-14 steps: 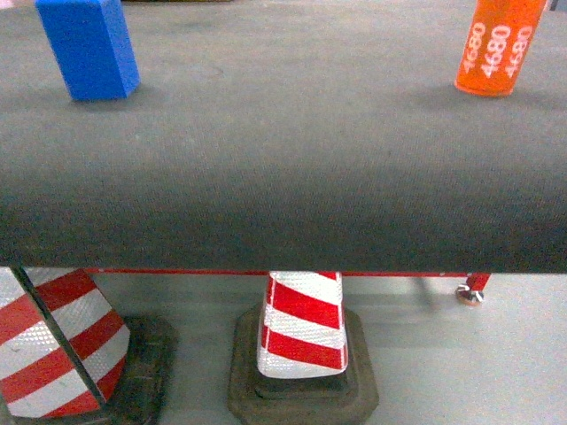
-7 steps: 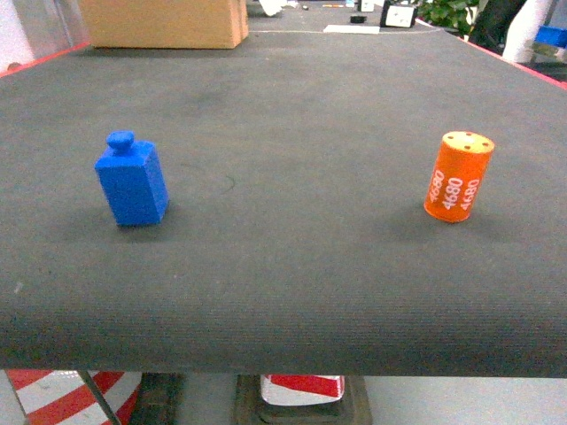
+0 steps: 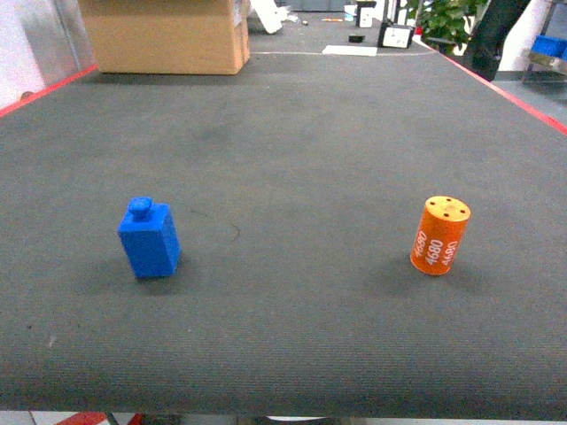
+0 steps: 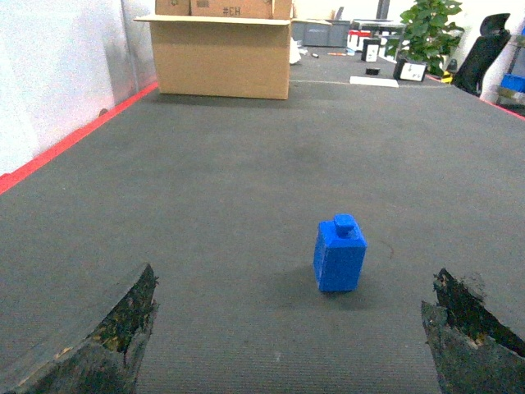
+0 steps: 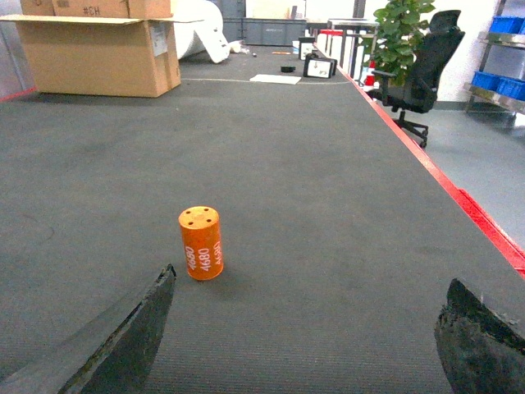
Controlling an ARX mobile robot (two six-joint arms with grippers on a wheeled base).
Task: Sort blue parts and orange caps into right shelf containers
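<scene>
A small blue part [image 3: 149, 241] stands upright on the dark grey table [image 3: 292, 159], left of centre. An orange cap [image 3: 439, 236], a short cylinder printed 4680, stands to the right. Neither gripper shows in the head view. My left gripper [image 4: 295, 272] is open and empty, low over the table, with the blue part [image 4: 339, 256] just ahead and slightly right of its middle. My right gripper [image 5: 312, 277] is open and empty, and the orange cap [image 5: 201, 243] stands ahead near its left finger. Blue containers [image 5: 507, 23] on a steel shelf [image 5: 492, 95] show far right.
A large cardboard box [image 3: 164, 35] sits at the table's far left end. A red strip [image 3: 523, 97] marks the table's right edge, with floor beyond it. An office chair [image 5: 422, 74] and a plant [image 5: 402, 33] stand past that edge. A pale wall [image 4: 49, 74] borders the left.
The head view has swung upward, from the table's front edge and striped cones below it to the whole tabletop. The blue part and orange cap stand where they were.
</scene>
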